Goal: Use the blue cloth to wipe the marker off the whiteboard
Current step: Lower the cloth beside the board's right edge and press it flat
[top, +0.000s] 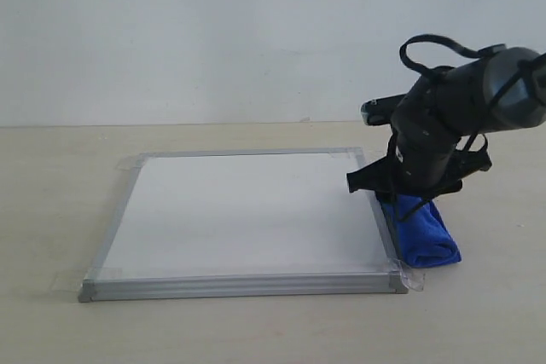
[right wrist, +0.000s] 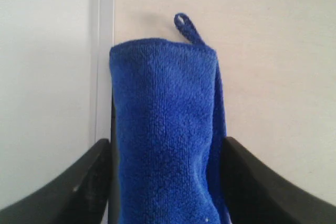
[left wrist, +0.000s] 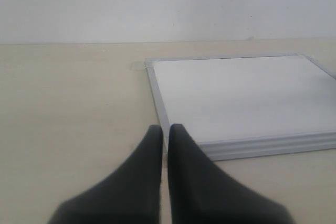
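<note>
Cloth (top: 426, 236) lies rolled on the table (top: 478, 313) at the near right corner of the board (top: 247, 210), along the outside of its metal frame, with its small hanging loop (right wrist: 185, 24) pointing away from the arm. My right gripper (right wrist: 165, 141) is low over it. The two fingers are set wide, one against each side of the roll, so I read it as not yet closed on the cloth. The roll looks to be resting on the table, not lifted. Beyond it the board stretches back towards the pale wall (top: 213, 31), and I can find no marker on its white face in any view; it reads blank, though glare could hide a faint line. My left gripper (left wrist: 165, 132) is out of the exterior view. Its own camera shows it above bare table just short of a board corner, fingers together and holding nothing. My judgement is that the step in hand is the grasp at the cloth, but with the board this clean I cannot rule out that the wipe is done and this is the set-down. If marks remain, the next move calls for a firm pinch, a small lift over the frame, then flat pressure across the board.
</note>
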`<state>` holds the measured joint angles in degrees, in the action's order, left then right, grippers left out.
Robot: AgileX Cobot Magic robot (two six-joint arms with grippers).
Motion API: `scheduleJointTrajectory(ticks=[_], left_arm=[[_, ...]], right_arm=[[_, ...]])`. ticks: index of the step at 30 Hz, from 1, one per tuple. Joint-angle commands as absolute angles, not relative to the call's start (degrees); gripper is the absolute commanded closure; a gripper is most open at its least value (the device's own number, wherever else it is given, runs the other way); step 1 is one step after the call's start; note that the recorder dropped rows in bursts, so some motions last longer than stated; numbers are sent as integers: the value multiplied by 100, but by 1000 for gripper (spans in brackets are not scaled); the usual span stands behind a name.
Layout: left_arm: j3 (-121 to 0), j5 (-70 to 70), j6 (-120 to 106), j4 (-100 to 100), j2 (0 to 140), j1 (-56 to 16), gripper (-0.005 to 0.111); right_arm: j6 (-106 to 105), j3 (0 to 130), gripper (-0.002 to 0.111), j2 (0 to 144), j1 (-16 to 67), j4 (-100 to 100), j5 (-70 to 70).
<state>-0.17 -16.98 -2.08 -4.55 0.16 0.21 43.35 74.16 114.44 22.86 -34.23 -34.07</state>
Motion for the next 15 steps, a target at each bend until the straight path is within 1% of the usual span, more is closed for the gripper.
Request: scheduleJointTrajectory(ticks=[1,3,4,6,8,9,10,15], left_arm=[[0,-1652,-221,-489,0,0,103],[0,-1652,-221,-489,0,0,103],[0,-1652,-221,-489,0,0,103],[0,-1652,-221,-489,0,0,103],[0,-1652,-221,-489,0,0,103],[0,-1652,-221,-489,0,0,103],[0,-1652,-221,-489,0,0,103],[0,-1652,-221,-489,0,0,103]], right_arm=[[4060,7422,52,11089,2251,-3445,-3488],[3992,7422,54,11064,2251,-3332,-3537],[3967,7390,58,11075,2251,-3332,-3537],[3943,7272,74,11101,2251,-3371,-3483],[3912,7173,95,11144,2251,-3372,-3403],[3872,7125,104,11154,2251,-3372,-3323],[3837,7051,108,11154,2251,-3372,-3204],[3837,6862,108,11227,2251,-3372,-2866]])
